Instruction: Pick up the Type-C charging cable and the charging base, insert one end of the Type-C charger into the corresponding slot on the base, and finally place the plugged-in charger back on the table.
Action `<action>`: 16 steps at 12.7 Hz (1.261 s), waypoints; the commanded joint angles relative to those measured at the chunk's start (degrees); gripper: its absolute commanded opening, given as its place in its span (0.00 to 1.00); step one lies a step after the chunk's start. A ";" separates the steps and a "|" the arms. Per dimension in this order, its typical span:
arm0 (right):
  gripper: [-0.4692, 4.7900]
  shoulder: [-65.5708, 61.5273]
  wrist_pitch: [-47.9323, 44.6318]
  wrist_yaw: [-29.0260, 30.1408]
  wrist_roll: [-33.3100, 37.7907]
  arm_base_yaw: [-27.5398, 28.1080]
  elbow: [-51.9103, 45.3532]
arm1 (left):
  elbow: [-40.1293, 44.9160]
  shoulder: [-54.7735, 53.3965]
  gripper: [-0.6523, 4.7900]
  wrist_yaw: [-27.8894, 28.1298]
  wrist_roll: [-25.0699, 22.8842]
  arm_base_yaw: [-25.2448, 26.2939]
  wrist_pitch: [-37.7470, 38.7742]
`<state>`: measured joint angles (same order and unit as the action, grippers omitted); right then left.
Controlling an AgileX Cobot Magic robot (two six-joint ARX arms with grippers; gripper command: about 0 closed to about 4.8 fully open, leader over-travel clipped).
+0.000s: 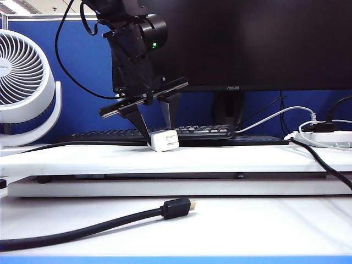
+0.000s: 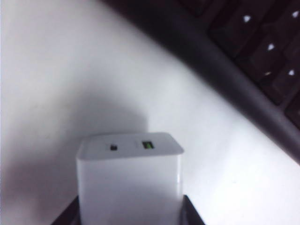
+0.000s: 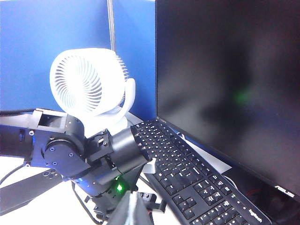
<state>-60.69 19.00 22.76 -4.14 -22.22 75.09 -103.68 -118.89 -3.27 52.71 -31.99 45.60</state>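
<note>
**A:** Looking at the charging base (image 1: 164, 141), where does it sit?

**B:** On the raised shelf of the table (image 1: 82, 160), left of centre, just in front of the keyboard (image 1: 203, 132). The left gripper (image 1: 155, 127) straddles it with a finger on each side, though I cannot tell if it is squeezing yet.

**A:** How will it handle?

**B:** Probably light, rigid, glossy plastic, so slippery. Take the flat sides, leaving the port face (image 2: 130, 146) clear.

**A:** The right gripper?

**B:** Finger tips in sight, jaws closed, empty I judge. The Type-C charging cable is visible in the foreground.

Left gripper (image 1: 155, 131) points downward from a tilted wrist, fingers (image 1: 141, 122) spread on either side of the charging base (image 1: 164, 141). Right gripper is closed, its finger tips in frame.
</note>
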 commanded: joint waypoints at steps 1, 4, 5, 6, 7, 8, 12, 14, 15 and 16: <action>0.08 0.28 -0.76 0.33 0.09 -0.07 0.24 | 0.13 0.15 0.16 -4.20 -5.51 -0.09 -0.28; 0.08 0.28 -0.72 0.31 0.09 -0.07 0.24 | 0.11 2.99 0.15 -9.05 -21.66 -0.07 -3.17; 0.08 0.28 -0.74 0.31 0.07 -0.07 0.24 | 0.11 3.65 0.15 -15.21 -25.42 0.37 -5.05; 0.08 0.28 -0.74 0.31 0.07 -0.07 0.24 | 0.09 4.02 0.15 -21.92 -27.41 0.46 -7.43; 0.08 0.28 -0.72 0.31 0.07 -0.07 0.24 | 0.09 4.24 0.15 -26.01 -28.89 0.46 -8.66; 0.08 0.28 -0.72 0.31 0.07 -0.07 0.24 | -0.07 4.39 0.15 -26.71 -31.15 0.35 -7.91; 0.08 0.26 -0.68 0.31 0.07 -0.04 0.24 | -0.61 4.39 0.14 -11.72 -54.62 0.26 5.25; 0.08 0.24 -0.72 0.28 0.07 -0.04 0.24 | -0.61 4.39 0.11 -3.41 -65.20 0.02 11.69; 0.08 0.24 -0.72 0.31 0.07 -0.04 0.24 | -0.61 4.42 0.11 -2.56 -68.19 0.07 12.33; 0.08 0.24 -0.72 0.31 0.07 -0.04 0.24 | -0.61 4.42 0.11 -0.44 -71.08 0.07 12.66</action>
<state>-60.60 18.98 22.76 -4.14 -22.17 75.09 -103.81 -115.07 -5.61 -15.14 -31.86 58.15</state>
